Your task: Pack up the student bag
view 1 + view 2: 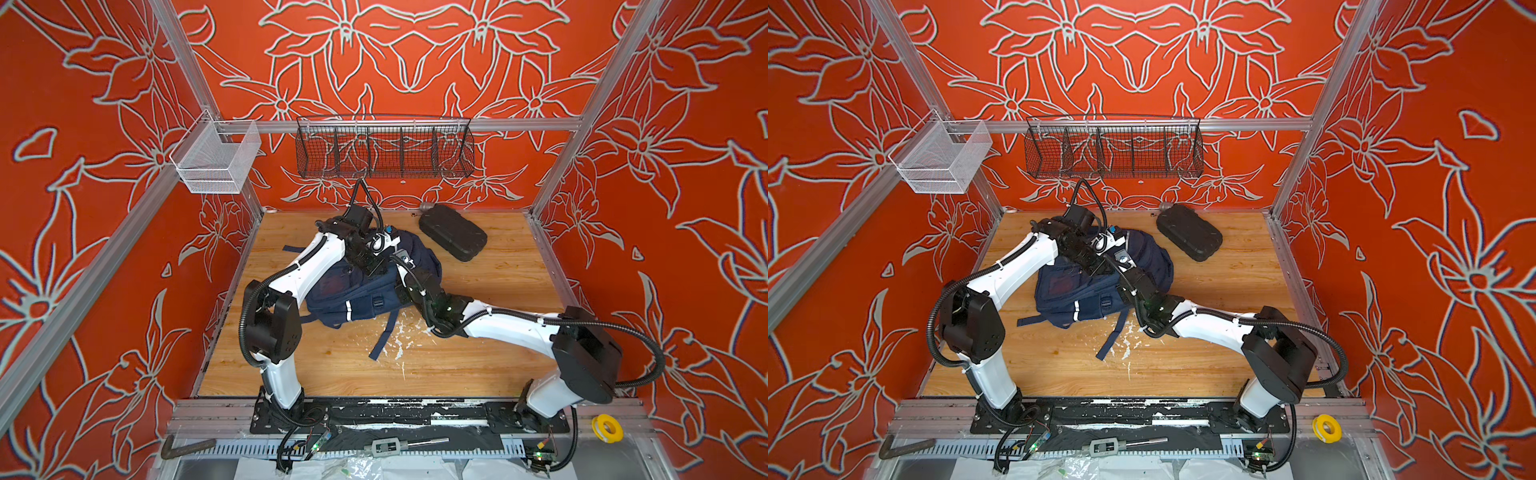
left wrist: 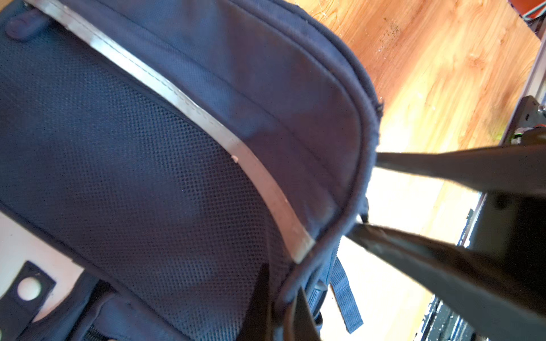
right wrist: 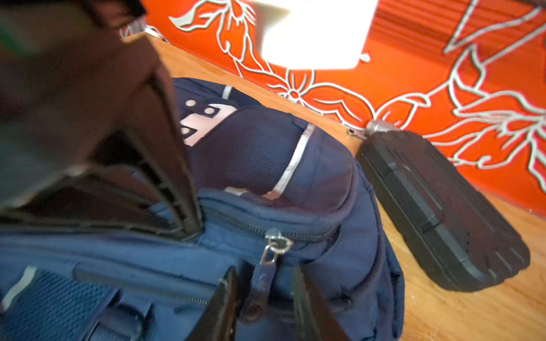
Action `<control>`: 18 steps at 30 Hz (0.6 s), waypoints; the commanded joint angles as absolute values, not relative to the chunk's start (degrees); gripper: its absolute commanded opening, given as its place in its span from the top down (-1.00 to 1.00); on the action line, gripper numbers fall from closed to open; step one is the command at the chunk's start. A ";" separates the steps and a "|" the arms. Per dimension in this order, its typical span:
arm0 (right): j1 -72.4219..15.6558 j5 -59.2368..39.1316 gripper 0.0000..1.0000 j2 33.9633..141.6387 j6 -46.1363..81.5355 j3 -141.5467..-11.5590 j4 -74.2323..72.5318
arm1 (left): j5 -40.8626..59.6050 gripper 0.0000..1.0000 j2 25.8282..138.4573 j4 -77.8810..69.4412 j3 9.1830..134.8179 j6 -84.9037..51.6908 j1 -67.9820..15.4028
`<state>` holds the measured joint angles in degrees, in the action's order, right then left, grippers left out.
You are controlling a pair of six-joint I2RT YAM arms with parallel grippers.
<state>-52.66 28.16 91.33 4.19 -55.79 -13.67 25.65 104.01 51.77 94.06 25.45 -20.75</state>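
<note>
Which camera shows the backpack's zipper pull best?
Right wrist: the zipper pull hangs sharp and close between the right gripper fingers on the student bag. In both top views it cannot be made out; the left wrist view shows mostly fabric, mesh and reflective stripe.

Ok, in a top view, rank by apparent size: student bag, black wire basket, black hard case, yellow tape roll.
1. student bag and black wire basket: too close to rank; arms hide part of the bag, and the basket hangs nearer the camera.
2. black hard case.
3. yellow tape roll.
</note>
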 commanded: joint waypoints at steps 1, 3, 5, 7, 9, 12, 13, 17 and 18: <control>-53.04 31.03 0.67 92.64 5.00 -57.71 -12.68 | 30.06 1.00 102.56 53.25 95.01 23.97 -21.18; -53.03 30.62 0.89 92.53 4.86 -58.31 -11.04 | 29.36 1.00 102.66 53.80 94.93 24.40 -21.14; -52.80 30.02 1.00 90.84 4.42 -56.40 -12.60 | 28.13 1.00 102.75 54.51 94.83 25.53 -21.14; -51.45 28.26 1.00 88.33 5.25 -53.58 -13.48 | 26.41 1.00 102.38 55.02 94.16 26.89 -21.23; -48.63 22.70 1.00 86.36 6.30 -51.61 -13.67 | 24.88 1.00 101.48 54.94 92.50 28.56 -21.18; -43.52 14.00 1.00 85.28 8.37 -50.62 -13.17 | 22.86 1.00 99.15 53.99 88.97 31.31 -21.09; -41.67 11.81 1.00 84.96 9.70 -50.11 -13.44 | 22.31 1.00 98.07 53.29 87.48 31.72 -20.94; -36.35 5.41 1.00 84.10 11.02 -48.44 -15.04 | 21.21 1.00 93.17 50.53 81.47 33.40 -19.76; -35.69 3.74 1.00 84.19 9.68 -48.58 -14.85 | 21.56 1.00 91.72 49.88 79.83 34.25 -19.42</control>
<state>-40.73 3.77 85.43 8.12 -49.76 -15.07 23.59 97.71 43.33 83.05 31.51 -21.61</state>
